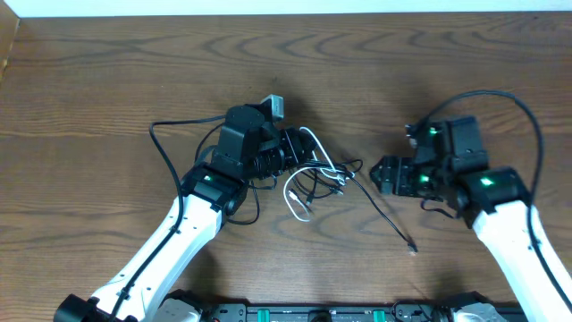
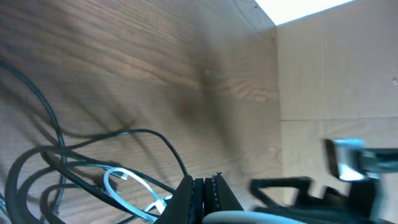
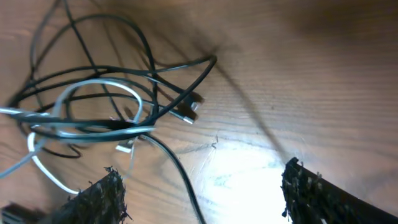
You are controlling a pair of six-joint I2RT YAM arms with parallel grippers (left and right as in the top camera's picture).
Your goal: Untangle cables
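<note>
- The table (image 1: 107, 80) is dark brown, with wavy wood grain.
- The white cable (image 1: 292, 204) lies among the black cables (image 1: 389, 219).
- The left arm (image 1: 170, 246) and the right arm (image 1: 523, 237) are white with black wrists.
- A small green light (image 1: 207, 178) glows on each arm.
- The board (image 2: 336, 68) is pale tan.

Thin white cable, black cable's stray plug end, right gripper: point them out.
thin white cable (image 1: 288, 199), overhead view, its lower loop.
black cable's stray plug end (image 1: 412, 250), overhead view, the tip.
right gripper (image 3: 199, 177), right wrist view, midway between open fingertips.
</note>
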